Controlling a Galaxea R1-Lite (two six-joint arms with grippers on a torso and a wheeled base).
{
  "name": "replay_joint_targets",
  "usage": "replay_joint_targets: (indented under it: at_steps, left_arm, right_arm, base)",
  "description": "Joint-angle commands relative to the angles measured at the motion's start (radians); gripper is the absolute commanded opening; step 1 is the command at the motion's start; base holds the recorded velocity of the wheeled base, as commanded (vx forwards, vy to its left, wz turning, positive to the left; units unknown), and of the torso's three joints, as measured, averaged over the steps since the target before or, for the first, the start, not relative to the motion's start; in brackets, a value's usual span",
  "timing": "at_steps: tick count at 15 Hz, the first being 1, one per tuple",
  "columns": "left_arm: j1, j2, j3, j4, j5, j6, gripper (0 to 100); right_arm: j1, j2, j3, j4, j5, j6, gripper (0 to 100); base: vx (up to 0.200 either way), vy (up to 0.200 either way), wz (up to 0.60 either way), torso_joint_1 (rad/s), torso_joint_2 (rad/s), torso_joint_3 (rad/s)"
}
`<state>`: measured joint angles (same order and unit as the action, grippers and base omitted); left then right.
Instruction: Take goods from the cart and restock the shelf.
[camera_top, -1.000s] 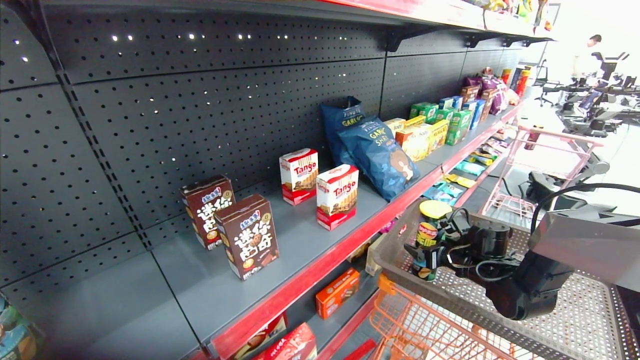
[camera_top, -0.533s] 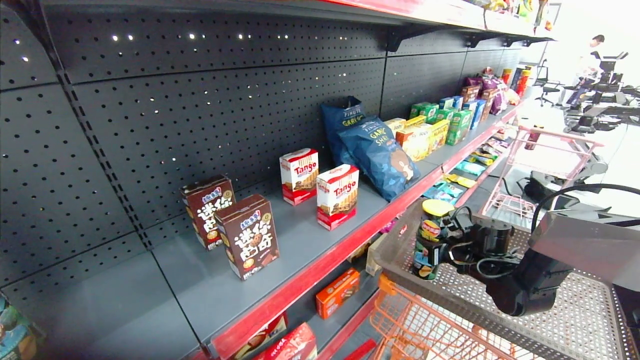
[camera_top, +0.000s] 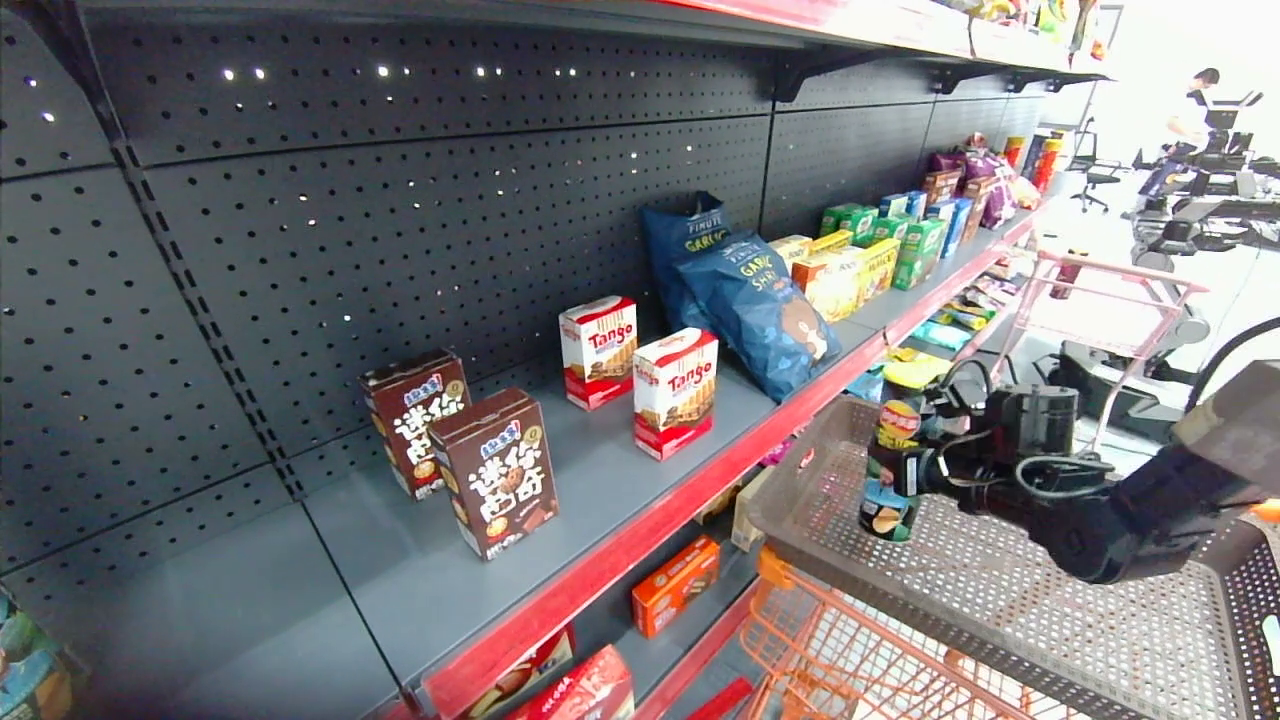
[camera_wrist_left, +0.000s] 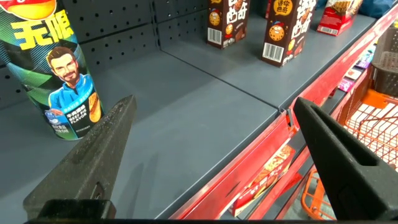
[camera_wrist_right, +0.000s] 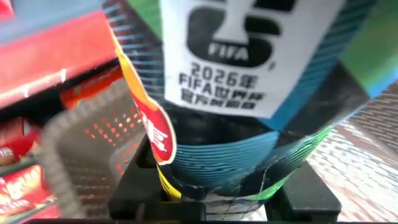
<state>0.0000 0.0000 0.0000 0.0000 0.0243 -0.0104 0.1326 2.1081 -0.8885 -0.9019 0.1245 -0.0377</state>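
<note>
My right gripper (camera_top: 908, 472) is shut on a tall chip can (camera_top: 892, 450) with a yellow lid, held upright just above the grey mesh cart basket (camera_top: 1000, 600). In the right wrist view the can (camera_wrist_right: 249, 93) stands between the black fingers (camera_wrist_right: 140, 180). The grey shelf (camera_top: 600, 480) with a red front edge lies to its left. My left gripper (camera_wrist_left: 214, 106) is open over the shelf (camera_wrist_left: 205, 124), with nothing between its fingers. Another chip can (camera_wrist_left: 59, 74) stands on the shelf beside one left finger (camera_wrist_left: 93, 155).
On the shelf stand two brown boxes (camera_top: 465, 455), two red and white boxes (camera_top: 645, 375) and blue bags (camera_top: 750, 300), with more boxes farther right. An orange wire basket (camera_top: 830, 650) sits under the grey one. A pink cart (camera_top: 1090, 330) stands behind.
My right gripper has lifted the chip can up and to the right, higher above the cart basket. The shelf goods have not moved.
</note>
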Motion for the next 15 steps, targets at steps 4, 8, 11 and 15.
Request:
replay_joint_targets:
  at_steps: [4,8,11,15]
  left_arm:
    - [0.0,0.0,0.0,0.0,0.0,0.0,100]
    - [0.0,0.0,0.0,0.0,0.0,0.0,100]
    - [0.0,0.0,0.0,0.0,0.0,0.0,100]
    - [0.0,0.0,0.0,0.0,0.0,0.0,100]
  right_arm:
    - [-0.001,-0.599,0.141,0.35,-0.226,0.099,0]
    - [-0.076,-0.905,0.342,0.472,-0.305,0.094,0]
    - [-0.145,-1.025,0.45,0.517,-0.367,0.094,0]
    - [-0.146,-1.083,0.513,0.511,-0.367,0.093,0]
  base:
    - [0.0,0.0,0.0,0.0,0.0,0.0]
    - [0.0,0.0,0.0,0.0,0.0,0.0]
    - [0.0,0.0,0.2,-0.001,0.0,0.001]
    - [0.0,0.0,0.6,-0.001,0.0,0.004]
